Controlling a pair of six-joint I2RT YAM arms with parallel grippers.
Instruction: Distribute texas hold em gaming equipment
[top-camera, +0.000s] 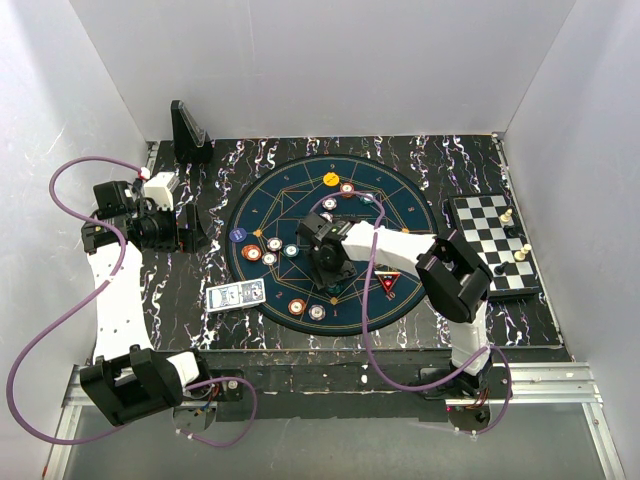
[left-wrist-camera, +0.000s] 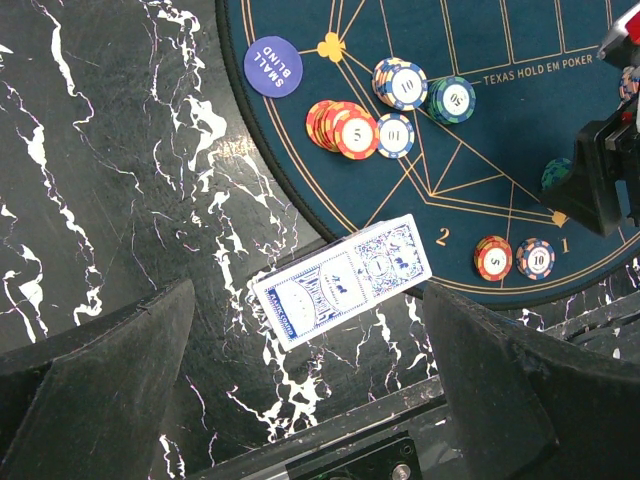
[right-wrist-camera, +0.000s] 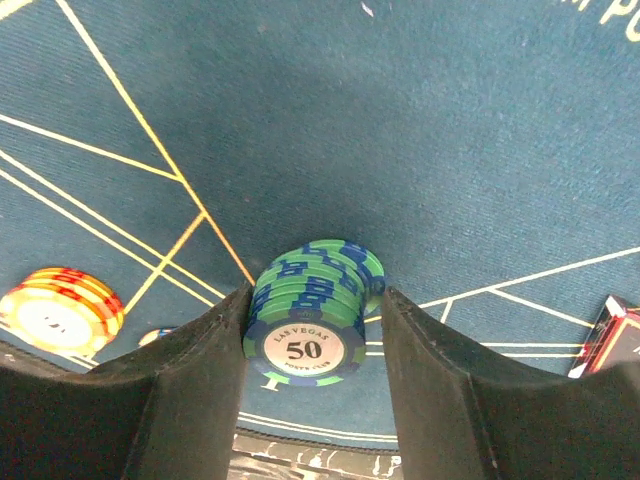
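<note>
Closing around a stack of green-blue "50" chips (right-wrist-camera: 310, 320) on the poker mat (right-wrist-camera: 420, 120), the right gripper (right-wrist-camera: 315, 295) doesn't grip it yet; the left gripper (left-wrist-camera: 305, 300) hangs wide open, empty, above the cards (left-wrist-camera: 342, 280) at the mat's near-left edge.

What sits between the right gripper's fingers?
A stack of green-and-blue 50 chips on the blue mat, flanked closely by both fingers of the right gripper; the right wrist view shows it.

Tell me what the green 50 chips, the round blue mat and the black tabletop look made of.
Green-and-blue striped 50 chips: probably clay-composite or plastic; matte moulded edges, glossy printed centre label. Round dark-blue mat: likely fabric-topped; soft, glare-free surface with printed gold lines. Black white-veined tabletop: marble-look, perhaps printed laminate; faint sheen.
</note>
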